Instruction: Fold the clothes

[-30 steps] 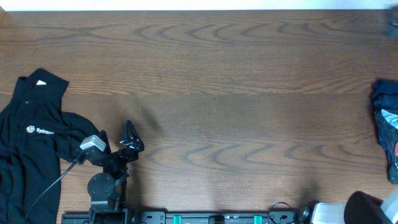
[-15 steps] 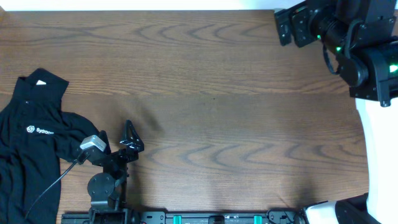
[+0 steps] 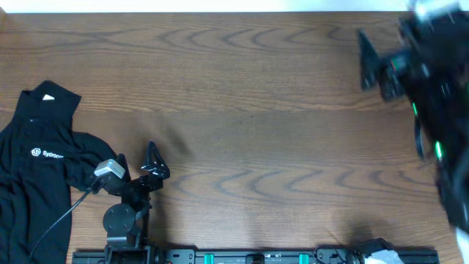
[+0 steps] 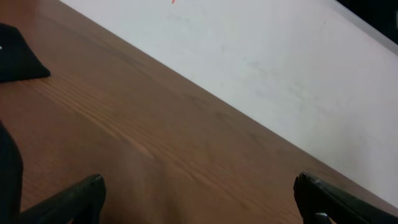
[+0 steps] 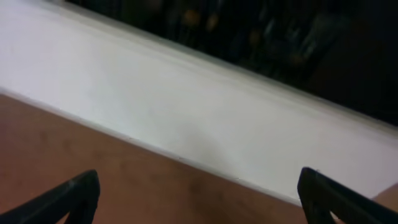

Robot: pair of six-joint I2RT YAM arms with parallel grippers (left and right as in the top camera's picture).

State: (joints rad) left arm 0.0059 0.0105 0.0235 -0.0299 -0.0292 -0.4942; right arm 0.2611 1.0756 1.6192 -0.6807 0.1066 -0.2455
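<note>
The clothes in view are a black collared shirt [image 3: 37, 172] with a small white logo, lying crumpled at the table's left edge. In the left wrist view, parts of the black shirt [image 4: 18, 59] show at the upper left. My left gripper [image 3: 137, 158] rests just right of the shirt, open and empty, with bare wood between its fingertips [image 4: 78, 196]. My right gripper [image 3: 377, 70] is raised over the far right of the table and is blurred by motion. In the right wrist view my right gripper [image 5: 199, 205] stands open with nothing in it.
The wooden table [image 3: 249, 110] ends at a white strip [image 5: 186, 112] along its far edge. The left arm's base and cable [image 3: 121, 220] sit at the front left. The blurred right arm [image 3: 440, 132] covers the table's right edge.
The right arm has swung in from beyond the right edge and across the table's right side, hiding a cloth pile seen there earlier. The left arm and black shirt have not moved.
</note>
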